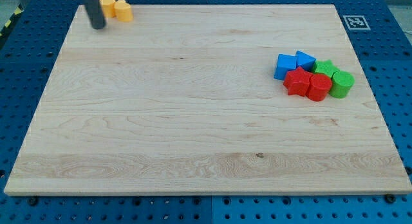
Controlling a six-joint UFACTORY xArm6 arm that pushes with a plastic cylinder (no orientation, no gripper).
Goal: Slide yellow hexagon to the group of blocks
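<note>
Yellow hexagon (107,4) at view's top left, touching orange block (122,11); my tip (98,27) just left; no jaws on rod.

Robotics lab: wood board (193,121) on blue pegboard bench (386,69), fiducial marker (355,22).

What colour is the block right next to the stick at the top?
Yellow, with an orange one beside it; my tip sits just left. Camera view.

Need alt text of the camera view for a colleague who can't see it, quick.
My tip sits at the wooden board's top-left corner, just left of two yellow blocks. Far off at the view's right, blue, red and green blocks huddle in one group.
</note>
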